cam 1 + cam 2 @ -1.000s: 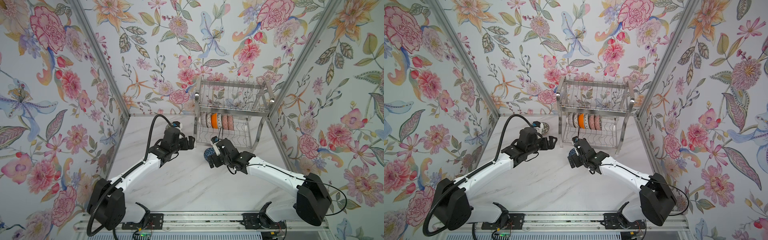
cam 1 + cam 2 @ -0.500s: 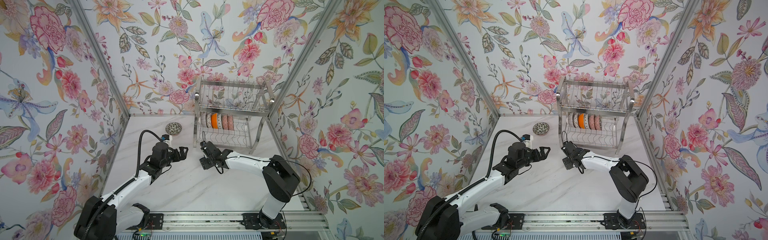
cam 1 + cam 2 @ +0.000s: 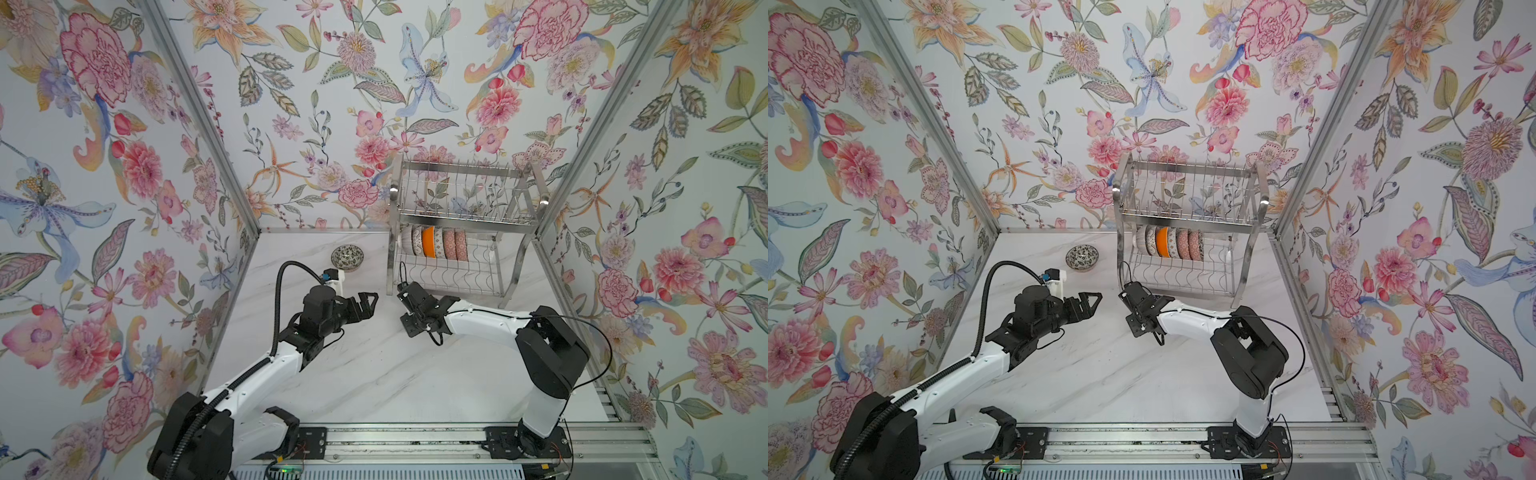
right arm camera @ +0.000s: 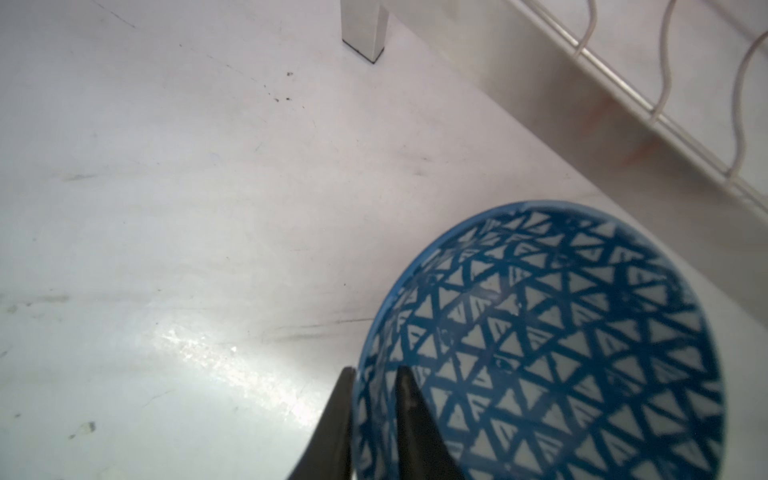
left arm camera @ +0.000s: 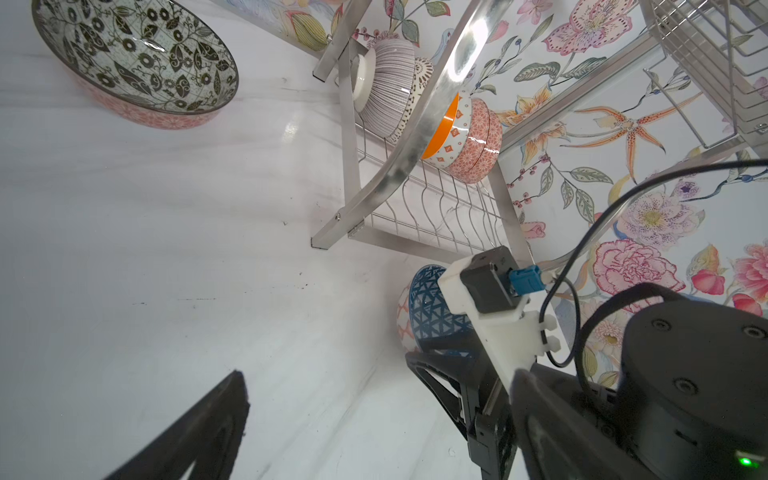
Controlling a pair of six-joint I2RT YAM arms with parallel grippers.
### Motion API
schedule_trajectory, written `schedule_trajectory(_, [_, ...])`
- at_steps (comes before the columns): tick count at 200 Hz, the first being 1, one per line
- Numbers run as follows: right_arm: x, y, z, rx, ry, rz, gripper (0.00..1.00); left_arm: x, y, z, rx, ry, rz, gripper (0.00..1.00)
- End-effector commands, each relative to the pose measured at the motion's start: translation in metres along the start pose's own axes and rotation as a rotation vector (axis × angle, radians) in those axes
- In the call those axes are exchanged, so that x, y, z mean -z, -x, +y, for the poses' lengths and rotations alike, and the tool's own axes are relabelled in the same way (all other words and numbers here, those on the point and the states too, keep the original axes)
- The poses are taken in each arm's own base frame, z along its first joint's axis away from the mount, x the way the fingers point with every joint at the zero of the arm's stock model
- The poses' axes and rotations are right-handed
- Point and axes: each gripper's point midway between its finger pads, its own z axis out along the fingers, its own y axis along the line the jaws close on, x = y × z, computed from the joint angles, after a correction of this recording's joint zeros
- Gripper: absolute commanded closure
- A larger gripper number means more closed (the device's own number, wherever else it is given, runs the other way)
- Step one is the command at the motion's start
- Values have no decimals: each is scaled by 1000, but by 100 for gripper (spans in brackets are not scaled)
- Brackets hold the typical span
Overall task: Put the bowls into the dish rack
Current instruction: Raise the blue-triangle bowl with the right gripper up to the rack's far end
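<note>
White marble tabletop point(image 3: 374, 374) between floral walls: dish rack point(image 3: 465, 223) at the back, row of bowls point(image 3: 428, 242) standing on edge in its lower tier. Right gripper point(image 4: 374, 370) pinches the rim of the blue bowl point(image 4: 561, 340) just before the rack. Left gripper point(image 3: 365, 307) spread wide, empty. Black-white bowl point(image 3: 347, 256) sits beside the rack.

free: counter point(image 3: 374, 382) middle and front; lower-tier slots right of bowl row point(image 3: 428, 243) | blocked: dish rack point(image 3: 461, 223) legs; black-white bowl point(image 3: 347, 257) back-left; blue bowl point(image 5: 428, 307) by rack foot
</note>
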Motion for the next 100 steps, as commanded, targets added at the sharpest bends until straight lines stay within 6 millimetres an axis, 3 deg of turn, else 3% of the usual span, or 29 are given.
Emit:
schedule_trajectory(1, [3,-2,-4,6,-21,12,90,2,0,-4,-6,-16,-12,1])
schedule_trajectory(48, [15,-7,-13,-12,-11,3,100,-8,-7,-19,-39,-31,8,1])
schedule_trajectory(78, [38,-10,-28,-86,5,-35,100,-18,-13,-38,-72,-59,26,1])
schedule_trajectory(100, [59,-15,-51,-175,9,-77,100,-27,-18,-51,-87,-89,40,1])
